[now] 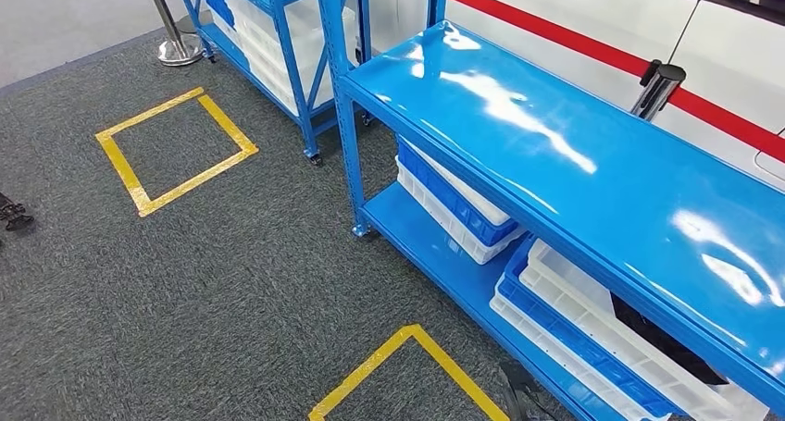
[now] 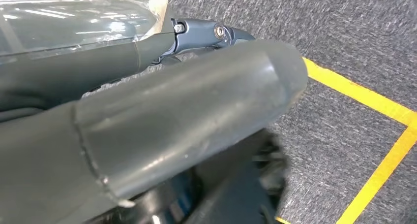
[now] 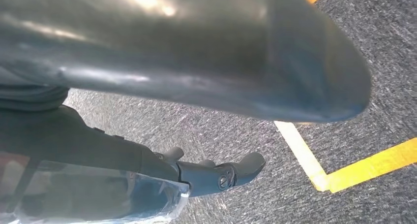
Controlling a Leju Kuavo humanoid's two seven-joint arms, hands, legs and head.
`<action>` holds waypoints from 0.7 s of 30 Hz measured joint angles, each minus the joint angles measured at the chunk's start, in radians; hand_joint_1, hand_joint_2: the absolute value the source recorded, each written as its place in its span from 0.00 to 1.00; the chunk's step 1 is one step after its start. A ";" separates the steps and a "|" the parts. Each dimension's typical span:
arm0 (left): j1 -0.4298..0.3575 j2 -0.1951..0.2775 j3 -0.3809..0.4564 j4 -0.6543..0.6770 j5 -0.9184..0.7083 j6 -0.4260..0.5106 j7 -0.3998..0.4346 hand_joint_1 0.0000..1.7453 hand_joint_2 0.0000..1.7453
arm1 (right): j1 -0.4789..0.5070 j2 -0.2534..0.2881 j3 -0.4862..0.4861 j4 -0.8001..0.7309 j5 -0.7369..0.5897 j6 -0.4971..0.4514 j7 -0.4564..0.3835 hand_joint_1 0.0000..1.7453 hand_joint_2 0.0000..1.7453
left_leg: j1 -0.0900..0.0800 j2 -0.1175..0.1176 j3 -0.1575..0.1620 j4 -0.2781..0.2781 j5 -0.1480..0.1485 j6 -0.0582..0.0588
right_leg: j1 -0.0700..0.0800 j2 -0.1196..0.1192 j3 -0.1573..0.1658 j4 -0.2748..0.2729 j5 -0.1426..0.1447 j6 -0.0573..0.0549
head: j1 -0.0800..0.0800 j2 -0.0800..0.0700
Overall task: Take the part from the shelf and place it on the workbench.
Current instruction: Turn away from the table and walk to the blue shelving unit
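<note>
Workbench (image 1: 555, 143) stands apart from left hand (image 2: 187, 111) and right hand (image 3: 206, 51) above carpet (image 1: 231, 291).

Head cam sits up high, looking forward and down at the blue workbench (image 1: 592, 162) and grey carpet (image 1: 231, 282). Both wrist cams hang close behind their hands, facing down; all three share carpet with yellow tape (image 2: 364, 98).

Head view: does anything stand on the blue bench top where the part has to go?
Nothing visible does. The glossy blue top carries only light glare. A black-capped post stands behind its far edge, off the surface.
</note>
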 joint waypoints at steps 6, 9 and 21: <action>-0.001 -0.001 0.000 0.000 0.000 0.000 0.000 0.00 0.00 | -0.003 0.000 0.000 0.000 0.000 0.000 0.000 0.00 0.00 | -0.020 -0.002 0.035 -0.078 0.025 0.044 | 0.001 -0.001 -0.016 0.021 -0.017 0.036 | 0.005 0.000; -0.001 0.000 0.000 0.000 0.000 0.000 0.000 0.00 0.00 | -0.001 0.002 0.000 0.000 0.000 0.000 0.000 0.00 0.00 | -0.031 0.001 0.039 -0.084 0.027 0.066 | 0.002 -0.003 -0.108 0.209 -0.101 0.015 | 0.008 0.000; -0.001 -0.001 0.000 -0.001 0.000 0.000 0.000 0.00 0.00 | 0.001 0.000 0.000 0.000 0.000 0.000 0.001 0.00 0.00 | -0.058 -0.004 0.039 -0.057 -0.001 0.050 | 0.022 -0.003 -0.001 -0.013 0.010 -0.012 | 0.006 0.000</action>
